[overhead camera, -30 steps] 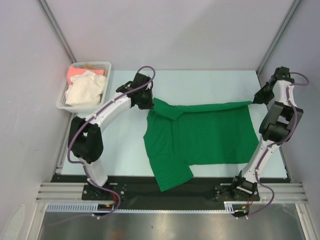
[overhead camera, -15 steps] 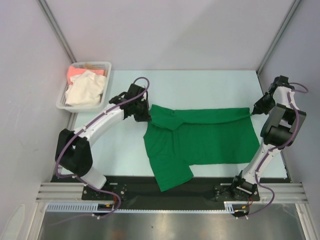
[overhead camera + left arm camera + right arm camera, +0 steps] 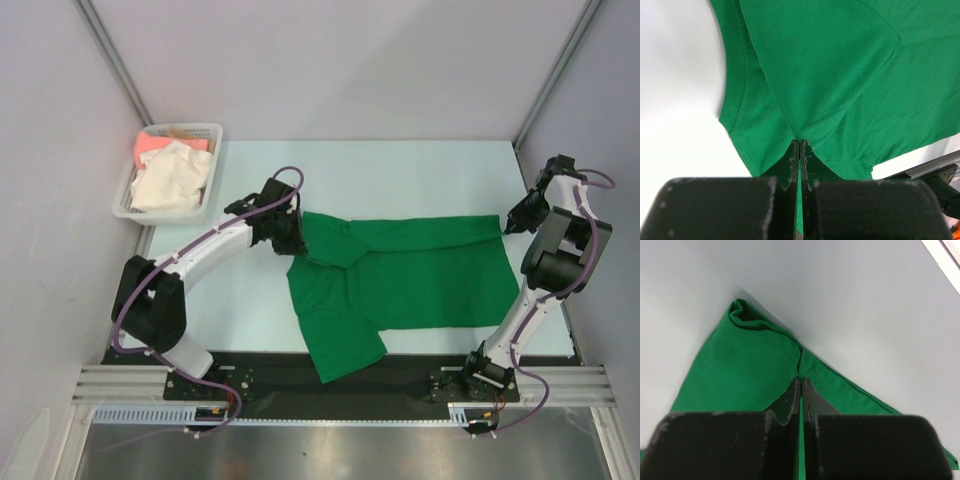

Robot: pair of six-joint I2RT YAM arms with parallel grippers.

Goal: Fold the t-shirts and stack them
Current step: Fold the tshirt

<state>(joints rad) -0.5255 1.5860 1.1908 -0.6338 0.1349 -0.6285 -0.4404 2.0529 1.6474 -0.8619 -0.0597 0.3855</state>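
A bright green t-shirt [image 3: 400, 275] lies spread across the middle of the table, its far edge folded over toward me. My left gripper [image 3: 296, 238] is shut on the shirt's far-left corner, near the sleeve; green cloth [image 3: 830, 75] shows pinched between the jaws in the left wrist view. My right gripper [image 3: 506, 226] is shut on the far-right hem corner, the green fabric [image 3: 750, 370] bunched at its tips. A cream-white t-shirt [image 3: 168, 182] and a salmon-pink t-shirt [image 3: 156, 144] lie crumpled in the basket.
A white lattice basket [image 3: 213, 131] stands at the table's far-left corner. Grey walls enclose the table [image 3: 400, 170] on three sides. A black strip [image 3: 400, 375] with both arm bases runs along the near edge.
Both grippers have come toward me with the shirt's far edge, the left one more, folding that edge further over the shirt body.
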